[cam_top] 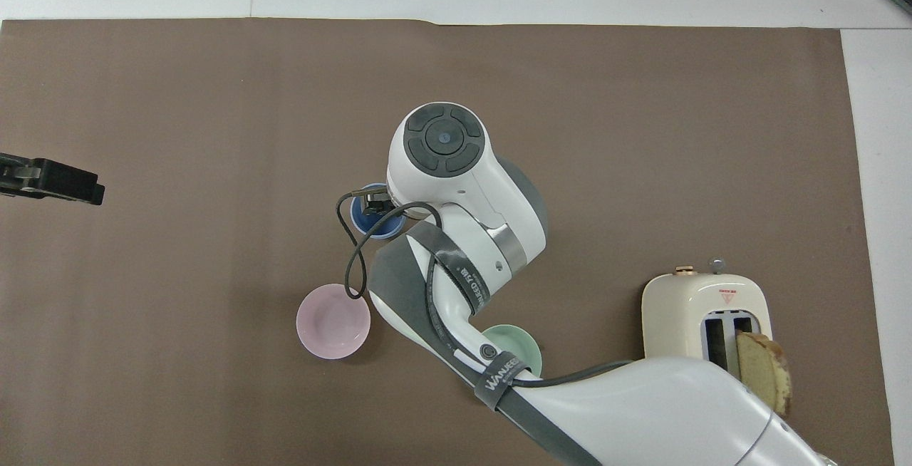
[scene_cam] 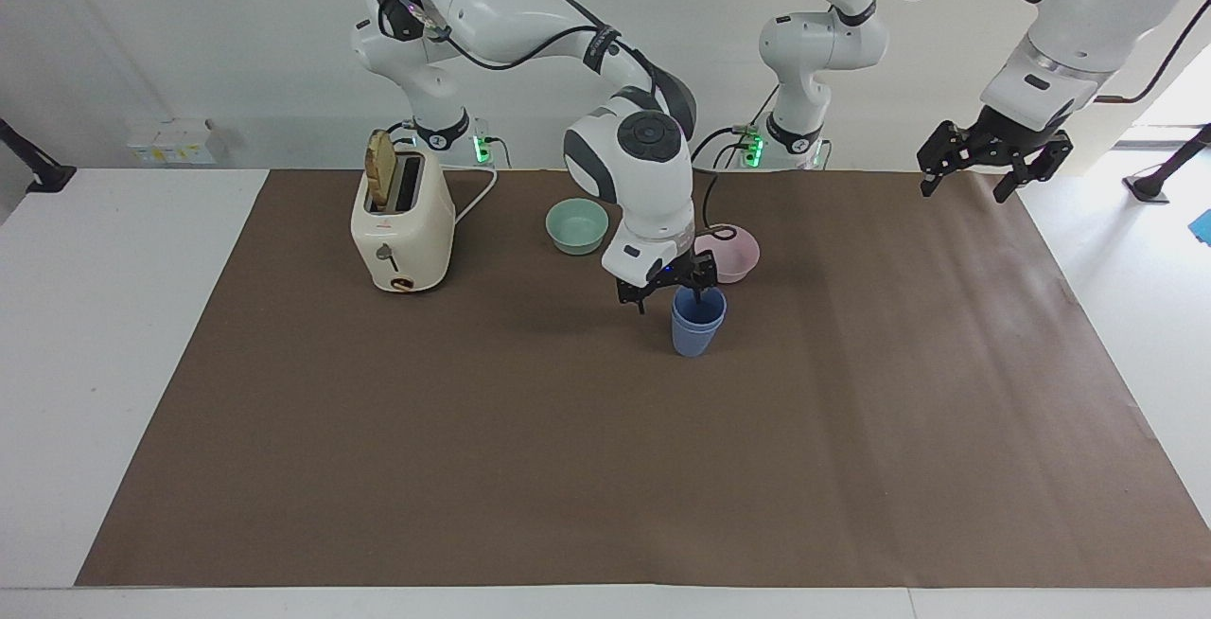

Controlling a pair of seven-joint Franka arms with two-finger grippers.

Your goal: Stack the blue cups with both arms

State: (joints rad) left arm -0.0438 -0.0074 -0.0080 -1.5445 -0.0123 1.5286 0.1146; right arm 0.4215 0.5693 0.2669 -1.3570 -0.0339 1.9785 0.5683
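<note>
- Your right gripper (scene_cam: 670, 295) hangs over the blue cups (scene_cam: 698, 321), fingers spread wide: one fingertip dips inside the cups' mouth, the other stands outside the wall, gripping nothing.
- The blue cups sit nested on the brown mat (scene_cam: 568, 468), farther from the robots than the pink bowl (scene_cam: 730, 251), just beside it.
- From overhead, the right arm's wrist and gripper cover only part of the cups; you see most of the blue rim (cam_top: 373, 218).
- The mint bowl (scene_cam: 576, 224) is half hidden overhead too.
- Your left gripper (scene_cam: 993, 161) waits raised over the mat's edge at its own end, fingers apart, empty; overhead it is cut off by the frame.
- The toaster (scene_cam: 401, 231) holds one slice.
</note>
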